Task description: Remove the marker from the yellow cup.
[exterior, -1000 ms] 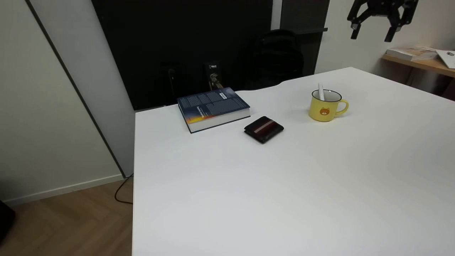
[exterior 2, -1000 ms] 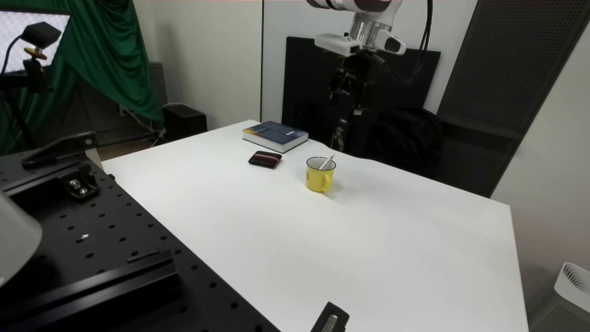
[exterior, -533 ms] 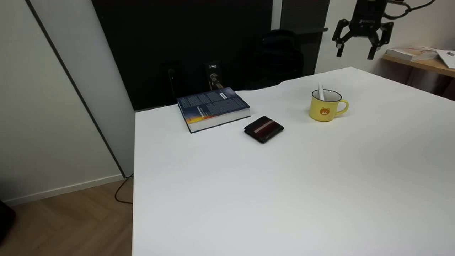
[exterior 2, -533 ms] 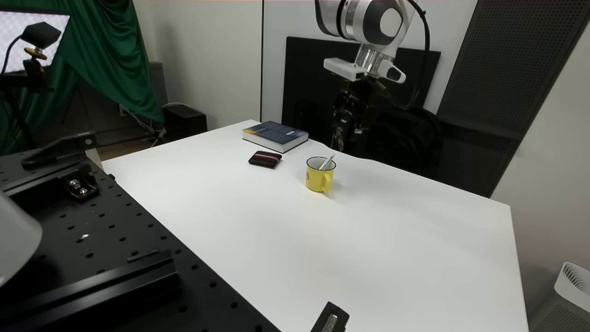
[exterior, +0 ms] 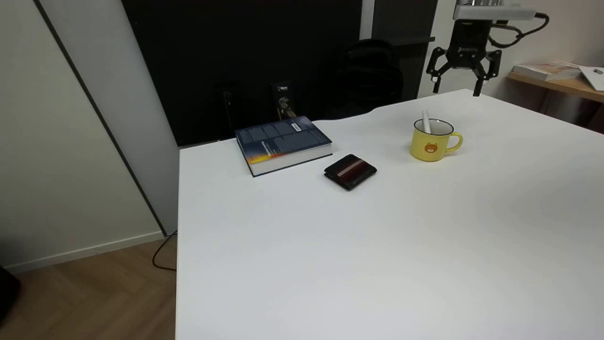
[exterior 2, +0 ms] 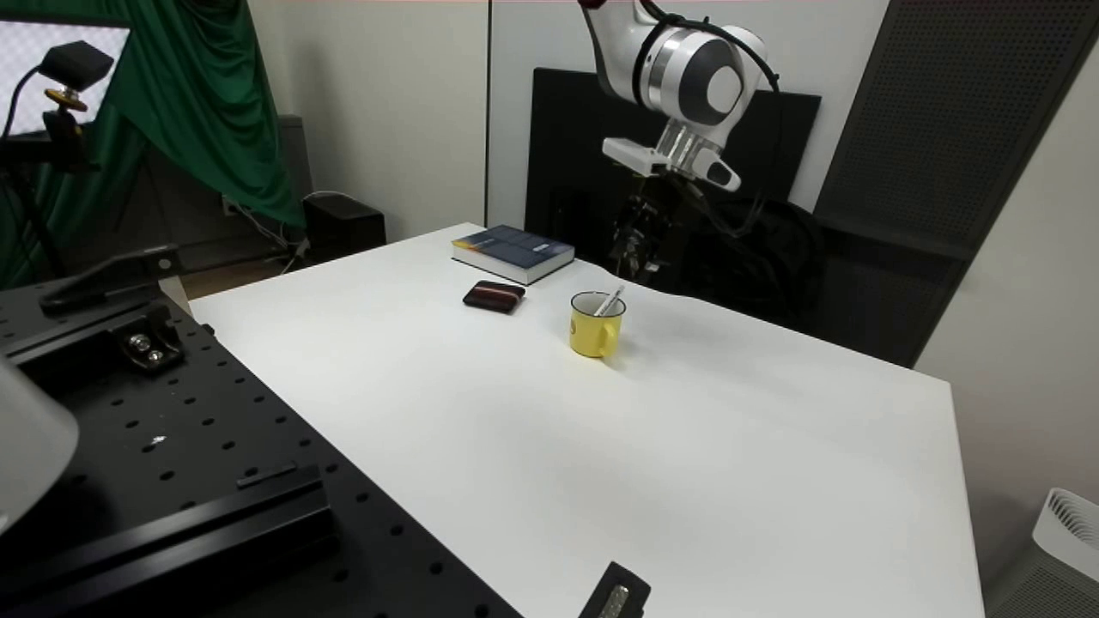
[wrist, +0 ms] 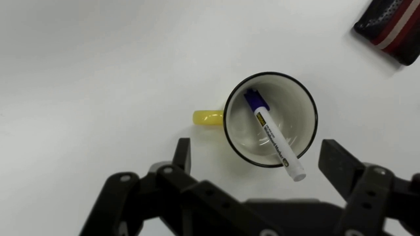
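White flat-topped table [exterior: 330, 259], brown herringbone floor [exterior: 94, 293] below, pale off-white wall [exterior: 61, 151], big black rectangular board [exterior: 245, 56] behind. In an exterior view: draped green fabric curtain [exterior 2: 215, 112], bright white panel [exterior 2: 26, 51].

This looks like a robotics lab. A jointed robot arm [exterior 2: 687, 81] hangs over a white desk [exterior 2: 652, 455], a black perforated board [exterior 2: 189, 455] lies alongside, and beyond is a green curtain [exterior 2: 215, 112].

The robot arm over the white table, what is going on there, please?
The robot arm has its open gripper above the table, with nothing in it. The marker leans inside the yellow cup, one end sticking out. It is not yet grasped; lifting it out is probably next. A wallet and a book lie nearby.
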